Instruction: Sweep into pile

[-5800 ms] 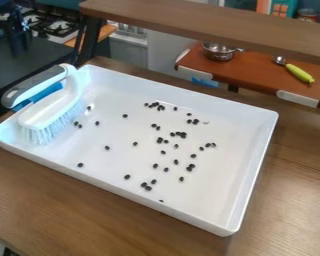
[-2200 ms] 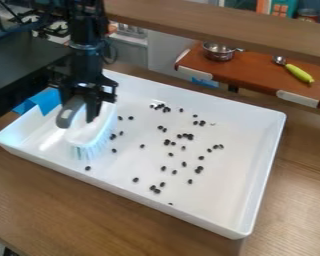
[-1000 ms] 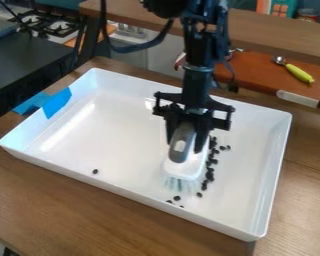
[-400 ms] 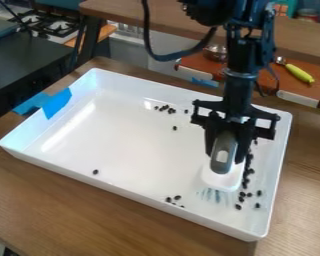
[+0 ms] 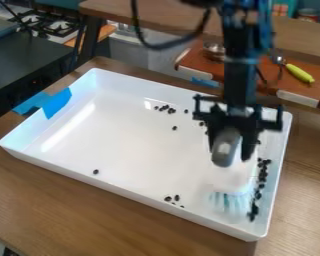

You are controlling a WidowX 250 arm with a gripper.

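The jaws pinch the scrub brush (image 5: 237, 179) by its handle (image 5: 225, 149), bristles (image 5: 229, 202) down to herd black beans (image 5: 261, 185) at lower right.

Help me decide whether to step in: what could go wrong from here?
The gray-and-white plastic brush could pin the small black beans against the white rectangular tray's right wall, leaving a line, not a pile. The lone bean near the front-left wall may get missed. The black two-finger gripper holds only the handle, so the brush might twist.
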